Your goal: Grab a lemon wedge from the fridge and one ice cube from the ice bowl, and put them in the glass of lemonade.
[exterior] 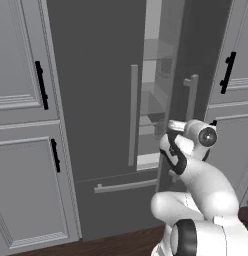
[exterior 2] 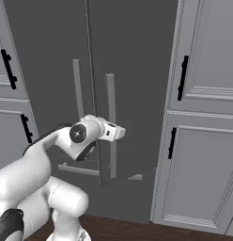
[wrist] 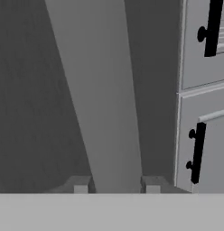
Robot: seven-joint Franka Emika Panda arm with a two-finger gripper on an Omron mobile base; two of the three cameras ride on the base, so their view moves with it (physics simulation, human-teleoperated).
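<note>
With the claw (wrist: 116,189) straddling the right door's handle (wrist: 102,90), its fingertips (wrist: 80,187) sit either side of the bar, closing in, though I cannot tell if they grip yet. A loose pinch could slip off as the door swings. Beyond, at twelve o'clock, the fridge (exterior: 96,100) stands ajar, shelves (exterior: 153,107) visible through the gap; no lemon wedge can be made out. Cabinets (wrist: 204,126) lie at three o'clock.

Matt dark grey fridge (exterior: 96,90), brushed silver handle (wrist: 105,99), wood floor (exterior: 121,245)
</note>
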